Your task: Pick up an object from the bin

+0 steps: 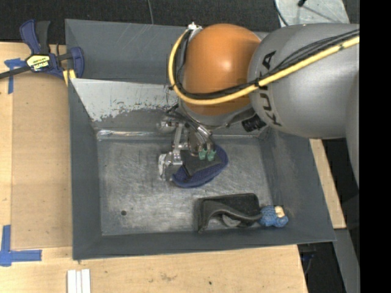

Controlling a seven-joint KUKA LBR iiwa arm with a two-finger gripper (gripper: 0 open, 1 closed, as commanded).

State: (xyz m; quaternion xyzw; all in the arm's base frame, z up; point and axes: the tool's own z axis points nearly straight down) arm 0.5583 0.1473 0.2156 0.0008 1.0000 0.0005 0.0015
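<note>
the grey metal bin is bare toward nine o'clock. at centre the gripper hangs low over the left edge of a dark blue rounded soft pad, probably lined up to grasp it. i cannot tell whether it is released or clenched. at five o'clock a black flat rubbery slab and a small blue knob lie together, out of the way.

Middle of the bin there's a dark blue rounded thing, kinda soft-looking, lying flat on the floor. Toward the lower right a flat black piece lies along the bottom wall, with a small blue bit touching its right end.
</note>
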